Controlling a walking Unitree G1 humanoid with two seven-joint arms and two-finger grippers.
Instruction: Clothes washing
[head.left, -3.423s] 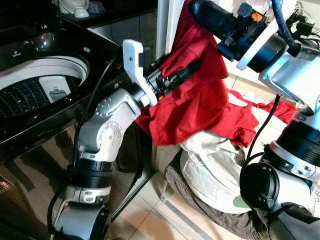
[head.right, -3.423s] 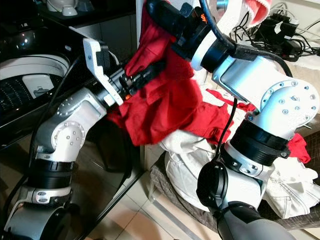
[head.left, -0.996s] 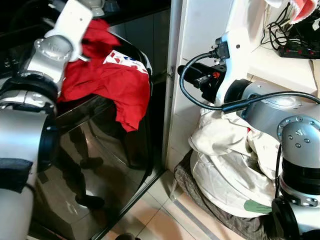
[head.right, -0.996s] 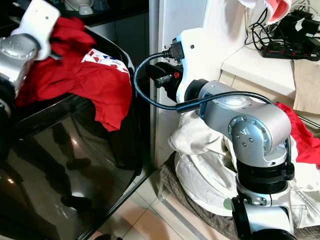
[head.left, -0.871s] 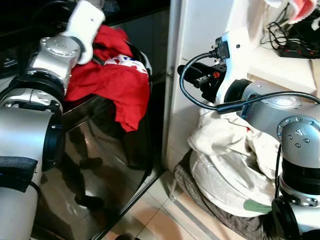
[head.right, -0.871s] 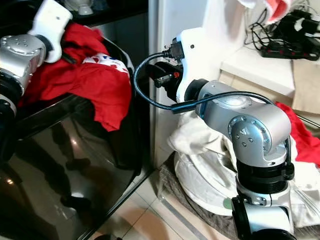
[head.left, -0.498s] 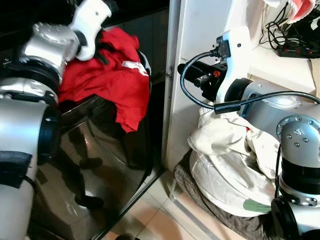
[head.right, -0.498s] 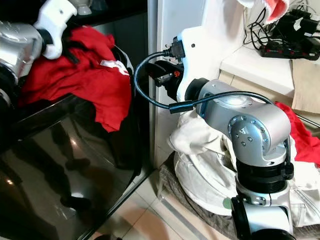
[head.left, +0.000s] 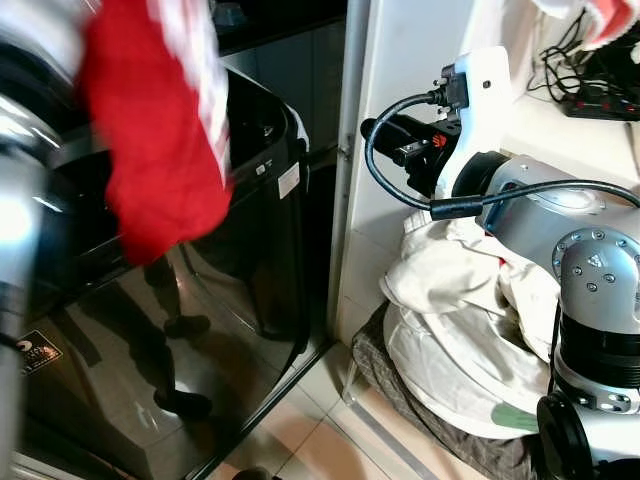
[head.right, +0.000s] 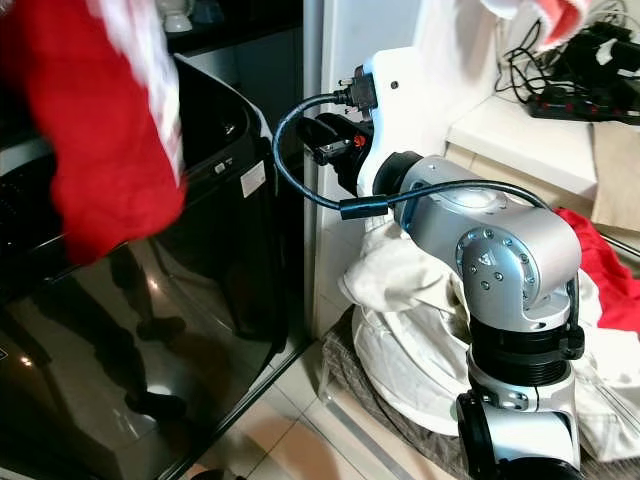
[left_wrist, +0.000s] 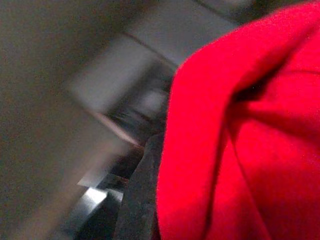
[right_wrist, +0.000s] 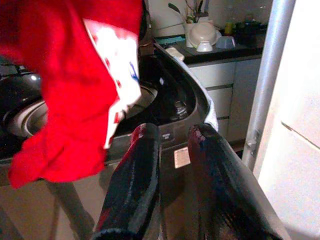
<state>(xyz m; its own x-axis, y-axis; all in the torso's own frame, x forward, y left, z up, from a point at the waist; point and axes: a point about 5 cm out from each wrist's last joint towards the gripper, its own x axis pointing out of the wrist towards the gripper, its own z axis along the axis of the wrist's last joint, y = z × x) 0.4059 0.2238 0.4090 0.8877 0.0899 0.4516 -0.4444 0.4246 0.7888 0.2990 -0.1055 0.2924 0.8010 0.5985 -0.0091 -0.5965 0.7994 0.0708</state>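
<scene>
1. Half a second ago the red shirt lay draped over the near right corner of the washing machine, its hem trailing down the glossy front. Now it hangs in the air at the left, blurred with motion, lifted off that corner by the left arm.
2. That lift suggests the shirt is being freed from the rim so it can go into the drum, which lies behind and to the left of it; loading this garment looks close to done.
3. The left gripper is buried in red cloth in its wrist view; it appears to carry the shirt, but I cannot tell how its fingers stand.
4. The right gripper hovers near the machine's right corner, fingers slightly parted and holding nothing.
5. More laundry, cream and white, waits in a heap on a grey cloth-covered seat to the right.
6. Writing: a white printed patch on the shirt and a small white sticker on the machine's corner, both too blurred or small to read.
</scene>
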